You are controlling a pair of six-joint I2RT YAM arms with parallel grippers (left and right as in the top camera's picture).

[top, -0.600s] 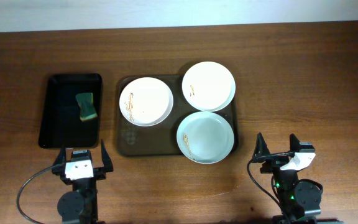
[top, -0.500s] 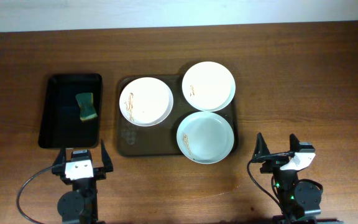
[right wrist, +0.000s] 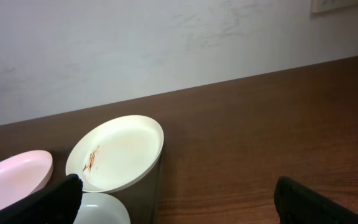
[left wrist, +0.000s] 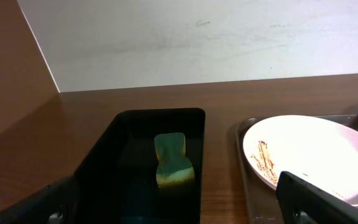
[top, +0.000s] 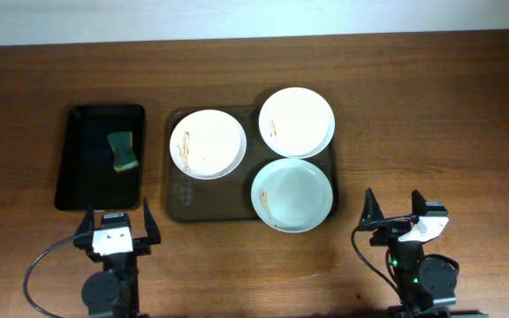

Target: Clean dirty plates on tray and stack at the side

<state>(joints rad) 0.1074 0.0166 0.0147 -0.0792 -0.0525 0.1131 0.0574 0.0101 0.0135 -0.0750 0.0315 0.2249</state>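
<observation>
Cleaning not yet begun: smeared plates (top: 208, 143) are left on tray (top: 203, 200), left gripper (top: 117, 221) & right gripper (top: 393, 210) held wide open, prob. empty; sponge (top: 123, 152) to be fetched next.

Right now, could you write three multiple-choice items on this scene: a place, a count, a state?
1. Where is the green-and-yellow sponge? A on a plate; B in the glossy black rectangular tray; C directly on the table.
2. How many round white plates sit on the large brown tray? A two; B three; C four.
3. The left gripper and right gripper are: A both open, empty; B both shut; C holding plates.
Answers: B, it lies inside that tray; B, three show overhead; A, fingers spread, nothing between.
</observation>
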